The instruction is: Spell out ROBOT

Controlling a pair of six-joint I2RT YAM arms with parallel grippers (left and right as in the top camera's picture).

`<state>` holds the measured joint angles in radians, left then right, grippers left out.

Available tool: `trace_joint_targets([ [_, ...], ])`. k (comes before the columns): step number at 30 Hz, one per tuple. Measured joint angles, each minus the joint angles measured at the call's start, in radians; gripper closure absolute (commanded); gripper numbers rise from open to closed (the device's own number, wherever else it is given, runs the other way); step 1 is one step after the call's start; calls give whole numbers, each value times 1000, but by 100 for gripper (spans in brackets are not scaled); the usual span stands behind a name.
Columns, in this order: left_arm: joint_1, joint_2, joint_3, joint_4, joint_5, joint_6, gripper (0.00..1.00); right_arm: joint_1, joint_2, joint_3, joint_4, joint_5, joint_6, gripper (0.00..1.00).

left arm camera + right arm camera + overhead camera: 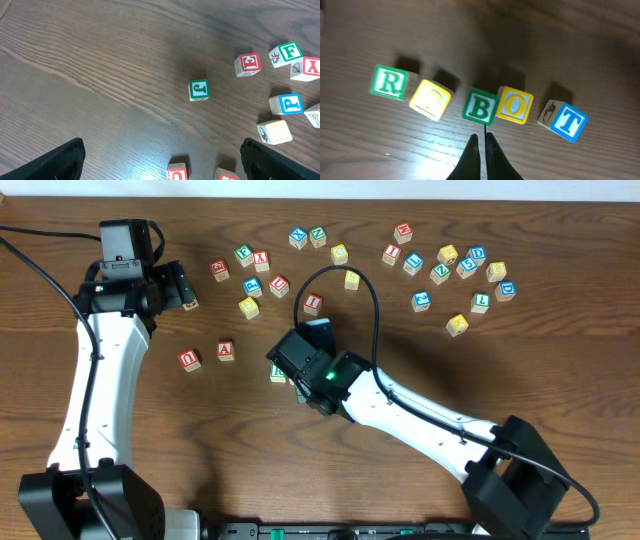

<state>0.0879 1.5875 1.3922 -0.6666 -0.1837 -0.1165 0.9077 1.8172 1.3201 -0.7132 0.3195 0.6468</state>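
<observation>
In the right wrist view five cubes lie in a slightly uneven row: green R [388,82], a yellow cube [430,100], green B [480,106], yellow O [515,105] and blue T [567,121]. My right gripper [482,136] is shut and empty, its tips just in front of the B cube. In the overhead view the right arm [330,375] covers most of this row, and only a green cube [278,373] peeks out at its left. My left gripper [182,286] stands open and empty at the far left, and its fingers [65,160] are wide apart.
Loose letter cubes are scattered along the back, one group in the middle [262,260] and one at the right [470,265]. Red U [189,359] and red A [226,349] lie left of the row. A green J cube [198,90] sits ahead of the left gripper.
</observation>
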Motion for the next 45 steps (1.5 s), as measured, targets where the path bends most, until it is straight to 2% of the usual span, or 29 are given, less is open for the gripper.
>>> trace_joint_targets([
  [45,0,0,0,2,3,0,3,45,51,-100,91,-14,35,99],
])
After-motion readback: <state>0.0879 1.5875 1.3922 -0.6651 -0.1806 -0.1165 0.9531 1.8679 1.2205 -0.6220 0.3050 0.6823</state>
